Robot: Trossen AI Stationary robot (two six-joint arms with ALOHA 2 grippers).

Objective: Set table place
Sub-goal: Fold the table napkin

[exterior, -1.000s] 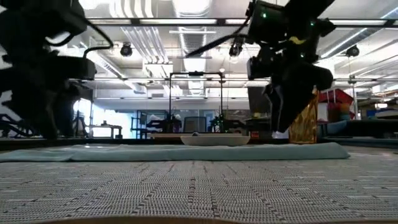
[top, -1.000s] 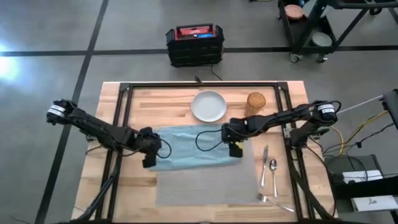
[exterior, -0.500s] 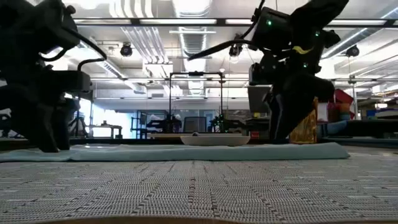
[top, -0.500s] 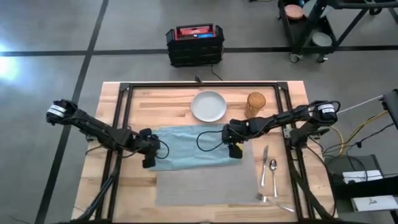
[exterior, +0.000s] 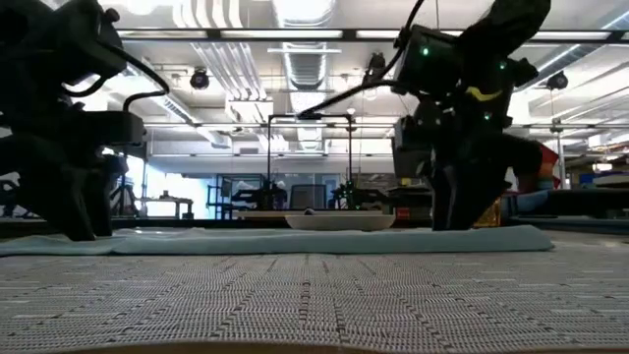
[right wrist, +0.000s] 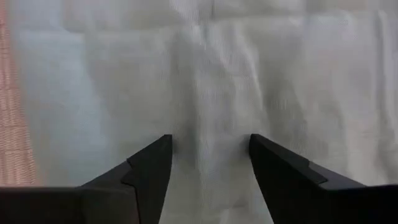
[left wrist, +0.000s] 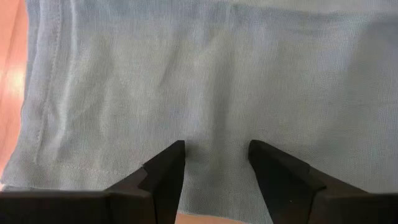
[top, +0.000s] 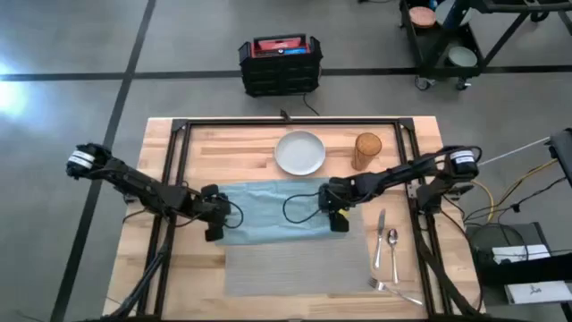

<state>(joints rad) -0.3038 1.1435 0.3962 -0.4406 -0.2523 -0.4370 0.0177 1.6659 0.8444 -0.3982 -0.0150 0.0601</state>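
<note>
Poised with jaws parted, left gripper [top: 213, 229] and right gripper [top: 339, 219] at opposite ends of the teal-green cloth napkin [top: 273, 211], its long axis spanning between them.

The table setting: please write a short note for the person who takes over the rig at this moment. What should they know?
Left gripper: open, down on the left end of the teal napkin.
Right gripper: open, down on the napkin's right end.
The napkin lies spread flat, its near edge over the far edge of the grey placemat.
Plate and amber cup stand at the far side of the table, off the placemat. The cutlery lies right of the placemat.
Done: the placemat is laid.
Left: napkin, plate, cup and cutlery still to be placed.
</note>
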